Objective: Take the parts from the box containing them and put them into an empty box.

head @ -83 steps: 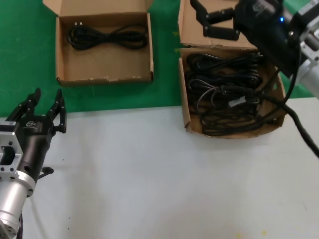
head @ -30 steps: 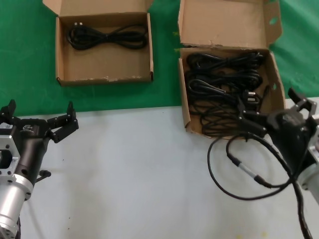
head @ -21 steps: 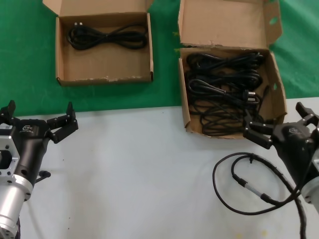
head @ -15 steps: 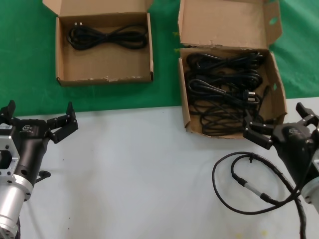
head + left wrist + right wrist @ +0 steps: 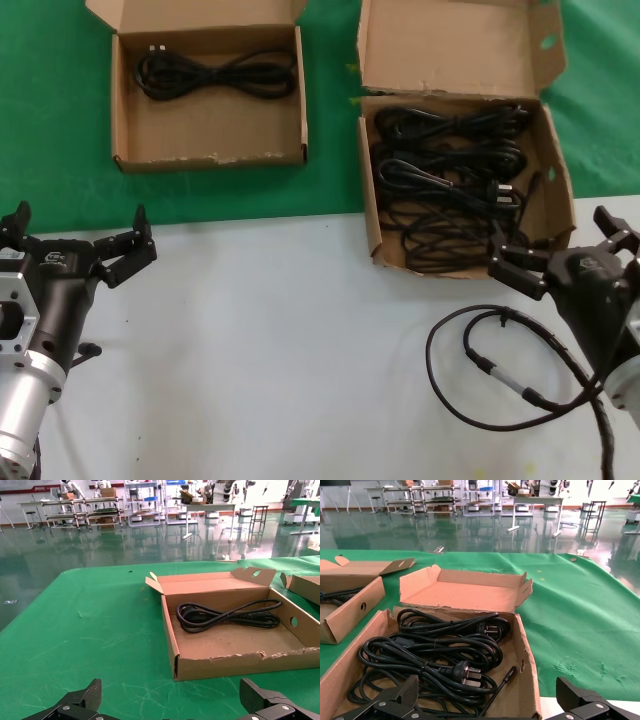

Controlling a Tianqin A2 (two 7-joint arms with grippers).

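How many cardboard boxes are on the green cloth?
2. One box sits toward the robot's left with a single black cord inside. The other box, toward the right, has a tall flap and a pile of cords, its front edge overhanging the white table.

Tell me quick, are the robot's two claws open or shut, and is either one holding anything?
Left gripper: open, holding nothing, well above the grey table.
Right gripper: open, holding nothing, at the near edge of the box of power cords.
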